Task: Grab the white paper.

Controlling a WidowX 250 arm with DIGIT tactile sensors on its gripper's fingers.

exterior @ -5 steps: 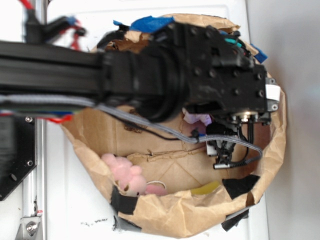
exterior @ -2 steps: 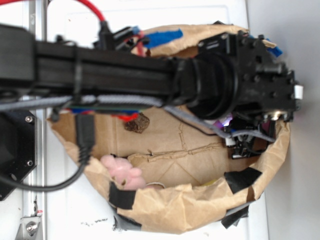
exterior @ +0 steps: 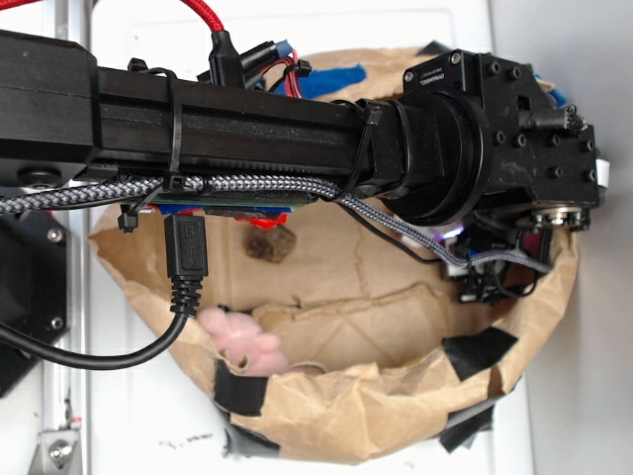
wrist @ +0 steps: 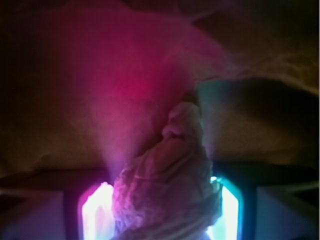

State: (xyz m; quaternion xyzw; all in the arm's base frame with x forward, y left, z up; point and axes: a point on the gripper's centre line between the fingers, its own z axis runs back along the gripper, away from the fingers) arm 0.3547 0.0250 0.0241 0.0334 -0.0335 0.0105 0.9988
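Note:
In the wrist view the white paper (wrist: 167, 185), a creased, lumpy wad tinted pink by the finger lights, fills the gap between my gripper's (wrist: 162, 202) two glowing pads. The left pad (wrist: 97, 215) shines magenta and the right pad (wrist: 230, 212) cyan, and both press on the wad's sides. The wad sticks out past the fingertips toward the brown bag wall. From the exterior camera, my gripper (exterior: 485, 287) hangs low inside the paper bag at its right side. The black wrist hides the paper there.
The brown paper bag's crumpled rim (exterior: 346, 416) rings the work area, patched with black tape (exterior: 480, 351). A pink plush toy (exterior: 242, 341) lies at the bag's lower left. A brown rock-like lump (exterior: 270, 243) sits just below the arm. The bag wall is close ahead of the fingers.
The arm has swung to the right, bringing the gripper up against the bag's right wall. The brown lump, visible earlier, still shows.

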